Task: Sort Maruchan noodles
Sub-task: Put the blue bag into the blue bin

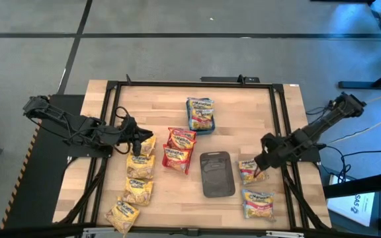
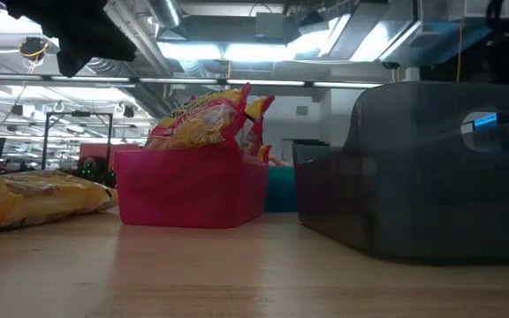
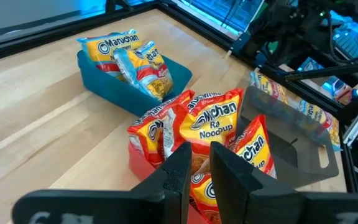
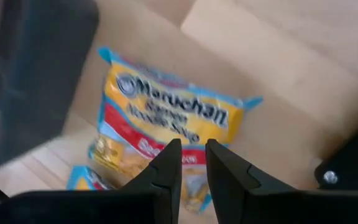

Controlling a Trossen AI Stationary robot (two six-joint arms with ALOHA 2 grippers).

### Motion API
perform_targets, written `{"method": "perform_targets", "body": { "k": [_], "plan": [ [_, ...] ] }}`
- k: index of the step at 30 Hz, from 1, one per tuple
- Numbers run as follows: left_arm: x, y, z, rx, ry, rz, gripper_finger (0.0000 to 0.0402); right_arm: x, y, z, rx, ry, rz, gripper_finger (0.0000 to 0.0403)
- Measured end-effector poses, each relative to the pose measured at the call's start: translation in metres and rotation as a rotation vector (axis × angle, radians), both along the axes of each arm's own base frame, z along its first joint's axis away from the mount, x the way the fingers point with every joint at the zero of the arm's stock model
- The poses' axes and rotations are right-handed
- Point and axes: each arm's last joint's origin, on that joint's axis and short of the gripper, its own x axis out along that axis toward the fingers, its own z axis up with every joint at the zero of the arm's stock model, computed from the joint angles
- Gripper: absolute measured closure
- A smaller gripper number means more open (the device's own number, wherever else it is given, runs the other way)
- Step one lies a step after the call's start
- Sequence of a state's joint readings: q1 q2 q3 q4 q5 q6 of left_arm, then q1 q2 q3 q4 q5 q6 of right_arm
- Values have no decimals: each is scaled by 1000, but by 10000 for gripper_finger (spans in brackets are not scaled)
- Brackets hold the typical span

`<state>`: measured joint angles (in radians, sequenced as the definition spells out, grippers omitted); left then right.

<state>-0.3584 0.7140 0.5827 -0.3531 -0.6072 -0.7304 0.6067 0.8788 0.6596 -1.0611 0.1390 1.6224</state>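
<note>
The wooden table (image 1: pixel 243 119) is the largest thing here, framed by dark rails on all sides; its far half is mostly bare board, and a wide open strip runs along the far edge and down the middle toward the right arm.

The grey tray (image 1: pixel 217 174) lies flat near the centre, slightly toward the near edge, with bare wood all round it; the teal tray (image 1: pixel 200 114) sits farther back holding blue-and-pink noodle packets (image 3: pixel 132 53); the pink tray (image 2: pixel 188 190) stands just left of the grey one, stuffed with red noodle packets (image 1: pixel 178 149) that stick up above its rim.

A row of yellow noodle packets (image 1: pixel 139 177) runs along the left side down to the near edge, the last one close to the corner; two more blue-and-pink packets (image 1: pixel 253 188) lie right of the grey tray, near the right rail.

The left gripper (image 1: pixel 136 141) hovers over the top of the yellow row, its fingers (image 3: pixel 179 171) set close with a narrow gap and nothing between them; the right gripper (image 1: pixel 262 164) hangs above the upper packet on the right, fingers (image 4: pixel 166 168) likewise nearly together; it seems not to be pinching the packet, though the wrist view is blurred.
</note>
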Motion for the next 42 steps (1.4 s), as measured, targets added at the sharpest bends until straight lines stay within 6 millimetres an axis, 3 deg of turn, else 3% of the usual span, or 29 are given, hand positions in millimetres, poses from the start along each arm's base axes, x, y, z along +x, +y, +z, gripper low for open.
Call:
{"method": "perform_targets", "body": {
  "k": [11, 17, 20, 23, 26, 29, 33, 38, 42],
  "plan": [
    [0, 0, 0, -5, 0, -10, 349, -4, 10, -38, 109, 31, 0, 330],
    [3, -3, 0, -60, -11, -32, 349, -1, 12, -44, 125, -31, -2, 300],
    [12, -6, 9, -72, -121, -42, 349, 2, 9, -38, 83, -95, -48, 284],
    [24, -6, 39, 23, -362, -78, 349, 8, 4, -20, -2, -244, -70, 275],
    [39, -4, 70, 169, -527, -110, 349, 12, -8, 6, -201, -456, -103, 275],
    [69, -1, 76, 205, -489, -128, 349, 13, -21, 33, -453, -605, -162, 276],
    [133, 0, 59, 102, -381, -222, 349, 5, -40, 64, -644, -663, -205, 274],
    [211, -3, 67, 55, -402, -363, 349, -3, -54, 80, -696, -644, -126, 274],
    [258, -3, 75, 72, -383, -373, 349, -8, -57, 80, -655, -625, -37, 274]
  ]
}}
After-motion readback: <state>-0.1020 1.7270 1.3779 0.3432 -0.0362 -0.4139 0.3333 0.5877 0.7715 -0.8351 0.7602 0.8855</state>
